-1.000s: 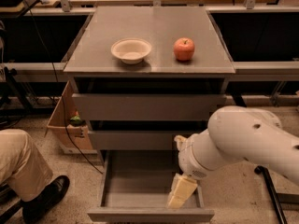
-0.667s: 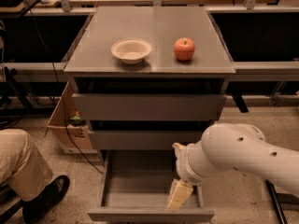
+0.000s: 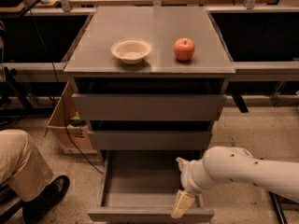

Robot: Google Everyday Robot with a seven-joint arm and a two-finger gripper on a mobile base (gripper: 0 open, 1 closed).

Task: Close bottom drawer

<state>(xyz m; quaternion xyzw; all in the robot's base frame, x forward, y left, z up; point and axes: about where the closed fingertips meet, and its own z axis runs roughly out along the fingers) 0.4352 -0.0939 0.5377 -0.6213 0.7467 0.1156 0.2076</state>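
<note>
Bottom drawer (image 3: 140, 185) stands open.
Shallow grey box, slim front; gripper (image 3: 183, 203) over its front-right corner, fully open.

Warm, dim light falls from above on the cabinet top (image 3: 154, 27); deep shadow lies under it. The gripper (image 3: 183, 204), at the front right edge of the bottom drawer (image 3: 140, 181), seems faintly lit.

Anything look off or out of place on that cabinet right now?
Only the bottom drawer stands pulled far out; the gripper hangs over its front right corner. The bowl and apple sit upright on top.
</note>
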